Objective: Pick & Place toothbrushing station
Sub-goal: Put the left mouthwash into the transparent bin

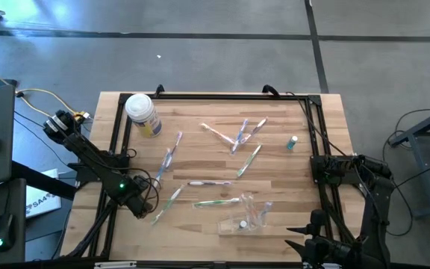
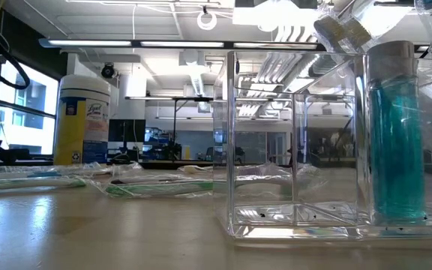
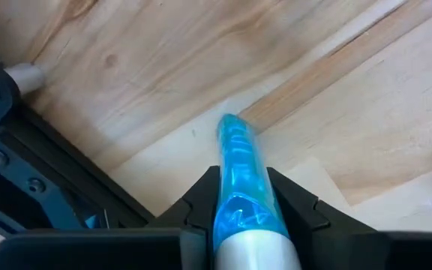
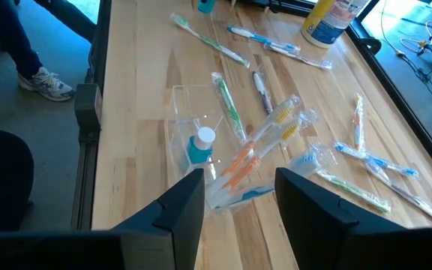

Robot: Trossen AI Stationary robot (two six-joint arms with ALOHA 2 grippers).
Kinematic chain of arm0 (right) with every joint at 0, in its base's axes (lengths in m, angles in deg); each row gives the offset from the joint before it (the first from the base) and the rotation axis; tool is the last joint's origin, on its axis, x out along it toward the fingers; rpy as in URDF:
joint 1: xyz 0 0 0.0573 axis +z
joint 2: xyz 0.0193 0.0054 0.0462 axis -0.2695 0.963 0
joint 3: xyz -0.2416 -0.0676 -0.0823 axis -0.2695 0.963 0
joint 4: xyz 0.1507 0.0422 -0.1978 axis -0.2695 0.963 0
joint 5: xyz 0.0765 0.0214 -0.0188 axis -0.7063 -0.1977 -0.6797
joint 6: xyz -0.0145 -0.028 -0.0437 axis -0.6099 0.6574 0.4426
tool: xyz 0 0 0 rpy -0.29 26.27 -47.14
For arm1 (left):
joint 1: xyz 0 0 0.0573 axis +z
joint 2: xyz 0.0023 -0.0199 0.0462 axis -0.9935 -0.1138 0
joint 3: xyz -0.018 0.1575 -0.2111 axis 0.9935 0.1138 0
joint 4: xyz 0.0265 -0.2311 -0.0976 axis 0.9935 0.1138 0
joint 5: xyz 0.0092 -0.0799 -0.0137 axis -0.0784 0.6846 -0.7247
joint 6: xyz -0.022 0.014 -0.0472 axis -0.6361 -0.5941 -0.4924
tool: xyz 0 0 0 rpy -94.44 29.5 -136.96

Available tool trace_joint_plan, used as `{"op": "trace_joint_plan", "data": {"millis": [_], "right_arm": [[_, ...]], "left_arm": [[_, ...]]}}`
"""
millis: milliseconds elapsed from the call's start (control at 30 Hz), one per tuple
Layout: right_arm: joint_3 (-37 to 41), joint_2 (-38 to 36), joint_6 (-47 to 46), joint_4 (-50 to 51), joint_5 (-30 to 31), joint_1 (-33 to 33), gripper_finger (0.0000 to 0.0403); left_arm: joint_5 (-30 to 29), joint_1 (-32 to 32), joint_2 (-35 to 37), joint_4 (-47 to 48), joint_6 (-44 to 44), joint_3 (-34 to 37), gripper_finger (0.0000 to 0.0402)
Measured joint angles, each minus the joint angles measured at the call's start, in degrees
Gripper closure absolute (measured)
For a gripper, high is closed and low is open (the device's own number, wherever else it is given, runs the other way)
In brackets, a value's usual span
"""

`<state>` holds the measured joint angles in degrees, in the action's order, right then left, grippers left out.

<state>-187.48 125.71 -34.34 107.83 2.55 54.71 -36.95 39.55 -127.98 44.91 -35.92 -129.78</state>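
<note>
- The left gripper [image 3: 242,196] sat low over the near left corner of the wooden table [image 1: 200,161], well to the left of the clear holder [image 1: 246,214].
- In the left wrist view its two dark fingers [image 3: 201,199] were pressed against either side of a small blue bottle, clamped on it; the bottle's end pointed out over the wood.
- From above, a green-and-white toothbrush [image 1: 167,204] lay slanted just beside the gripper, left of the holder.
- The holder stood near the table's front edge, with a small blue-and-white bottle [image 4: 199,145] and a few orange and yellow toothbrushes [image 4: 265,142] in it.
- More toothbrushes [image 1: 239,134] lay scattered behind the holder, toward the table's far side.
- A white-lidded jar with a yellow label [image 1: 142,113] stood far back and to the holder's left.
- The right gripper [image 4: 238,199] waited at the table's near right corner, right of the holder, fingers apart and holding nothing.
</note>
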Motion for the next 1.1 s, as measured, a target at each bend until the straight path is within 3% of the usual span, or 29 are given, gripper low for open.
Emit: {"op": "trace_joint_plan", "data": {"millis": [200,400,500,667,733,867,1100], "right_arm": [[0.0,0.0,1.1,0.0,0.2,0.0,0.0245],[0.0,0.0,1.5,0.0,1.4,0.0,0.0245],[0.0,0.0,1.5,0.0,1.6,0.0,0.0245],[0.0,0.0,1.5,0.0,1.6,0.0,0.0245],[0.0,0.0,1.5,0.0,1.6,0.0,0.0245],[0.0,0.0,1.5,0.0,1.6,0.0,0.0245],[0.0,0.0,1.5,0.0,1.5,0.0,0.0245]], "left_arm": [[-0.2,0.0,0.0,-2.5,2.4,-1.8,0.0327],[-5.4,0.0,0.0,3.6,6.7,-11.5,0.0327],[-10.6,0.0,0.0,5.6,10.3,-17.8,0.0327],[-24.1,0.8,-1.5,5.1,15.8,-28.2,0.0327],[-26.4,2.6,-4.0,4.2,19.1,-32.4,0.0327],[-26.9,7.0,-10.9,1.0,29.3,-40.5,0.0327],[-19.8,14.0,-24.5,-1.6,47.5,-57.5,0.0327]]}}
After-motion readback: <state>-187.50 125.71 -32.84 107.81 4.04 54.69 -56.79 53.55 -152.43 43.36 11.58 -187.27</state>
